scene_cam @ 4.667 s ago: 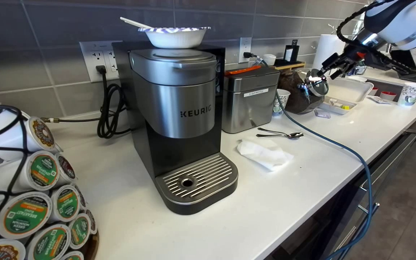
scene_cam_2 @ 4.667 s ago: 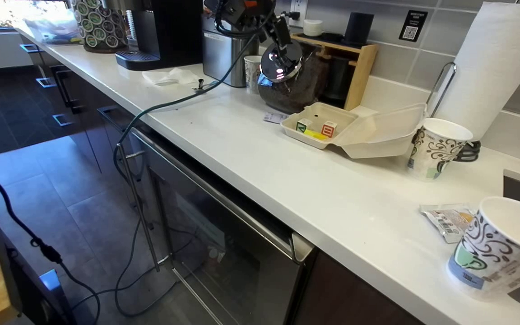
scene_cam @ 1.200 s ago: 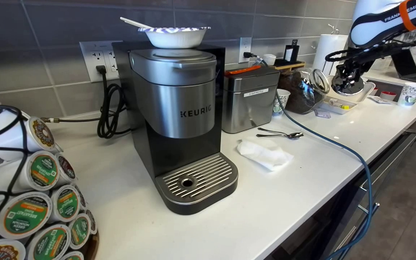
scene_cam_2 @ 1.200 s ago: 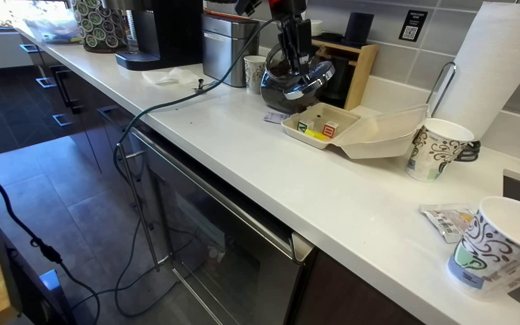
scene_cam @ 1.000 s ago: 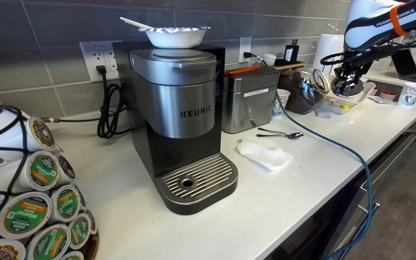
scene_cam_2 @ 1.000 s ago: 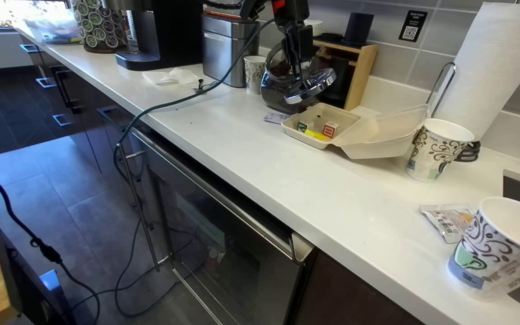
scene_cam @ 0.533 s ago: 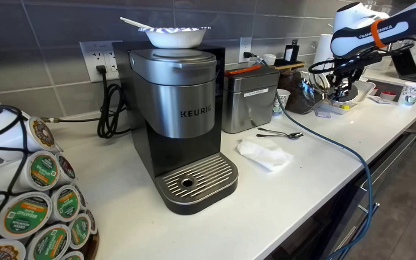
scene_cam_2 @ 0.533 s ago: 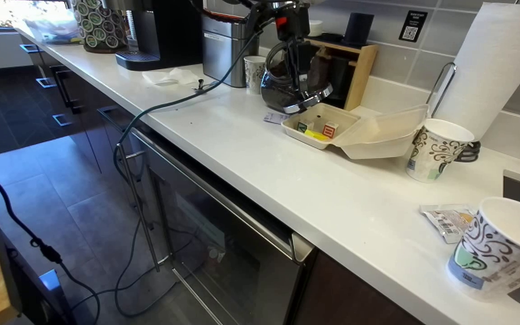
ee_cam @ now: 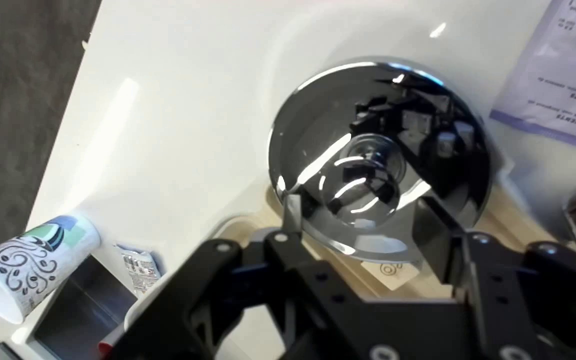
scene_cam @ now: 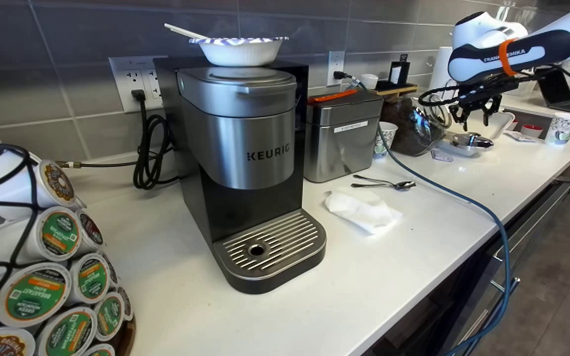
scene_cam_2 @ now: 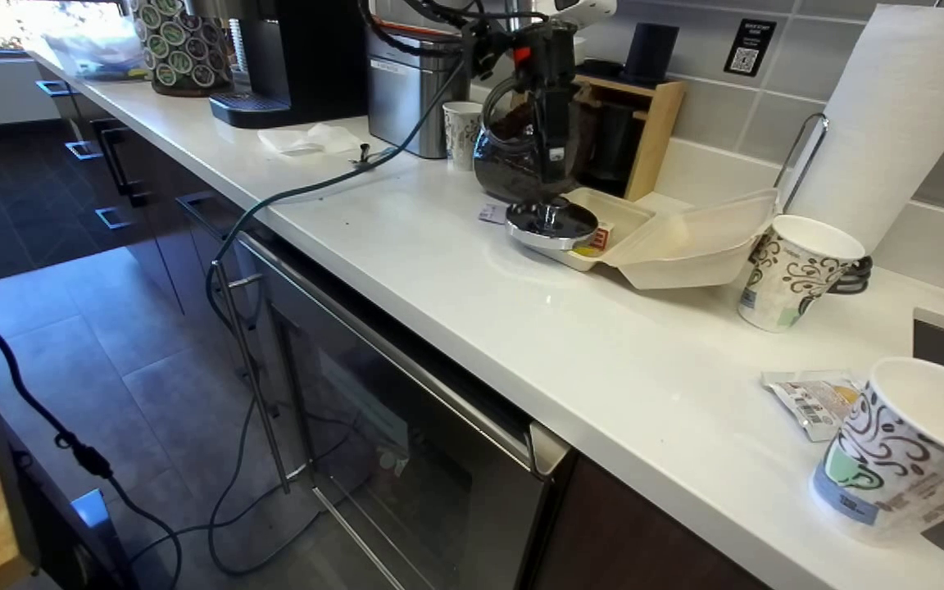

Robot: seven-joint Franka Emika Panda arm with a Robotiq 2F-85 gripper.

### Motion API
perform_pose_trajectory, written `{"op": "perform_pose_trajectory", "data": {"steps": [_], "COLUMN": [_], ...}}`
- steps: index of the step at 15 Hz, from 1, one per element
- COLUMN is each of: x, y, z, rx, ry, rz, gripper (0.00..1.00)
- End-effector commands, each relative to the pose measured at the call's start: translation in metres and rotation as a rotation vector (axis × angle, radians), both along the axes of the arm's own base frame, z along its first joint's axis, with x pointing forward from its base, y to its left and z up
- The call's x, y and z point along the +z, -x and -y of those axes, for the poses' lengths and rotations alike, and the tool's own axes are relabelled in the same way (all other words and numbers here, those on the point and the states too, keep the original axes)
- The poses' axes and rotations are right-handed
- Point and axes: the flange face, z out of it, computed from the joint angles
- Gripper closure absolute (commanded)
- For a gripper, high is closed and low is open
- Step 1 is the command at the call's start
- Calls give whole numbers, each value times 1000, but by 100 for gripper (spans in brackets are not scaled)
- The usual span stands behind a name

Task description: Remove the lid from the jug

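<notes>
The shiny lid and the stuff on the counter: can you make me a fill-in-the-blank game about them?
Square or round? The lid is ____.
On or off the jug? The lid is ____.
The jaws above the lid are not shut but ____.
The coffee machine has the brand name ____ on its front.

Missing words: round; off; open; KEURIG.

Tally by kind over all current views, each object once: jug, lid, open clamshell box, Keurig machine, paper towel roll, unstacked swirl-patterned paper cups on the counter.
Glass jug: 1
Chrome lid: 1
Open clamshell box: 1
Keurig coffee machine: 1
Paper towel roll: 1
Swirl-patterned paper cups, unstacked: 3
Total: 8
</notes>
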Motion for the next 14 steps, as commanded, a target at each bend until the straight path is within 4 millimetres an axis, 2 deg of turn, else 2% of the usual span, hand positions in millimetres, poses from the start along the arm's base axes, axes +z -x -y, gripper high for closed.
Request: {"op": "perform_pose_trajectory", "data": {"steps": [1,2,4,8,11,12,14], "x": [-4,0,19,74,117,126,131], "y": [-7,-8,-5,1,13,18,34], "z": [2,4,6,3,1,0,2], "rx": [-50,-53,-42,54,171,209,261], "ry": [-6,-2,-9,-71,-156,-185,-267], "rz": [45,57,81,157,211,219,217], "gripper": [6,2,0,0,0,0,0]}}
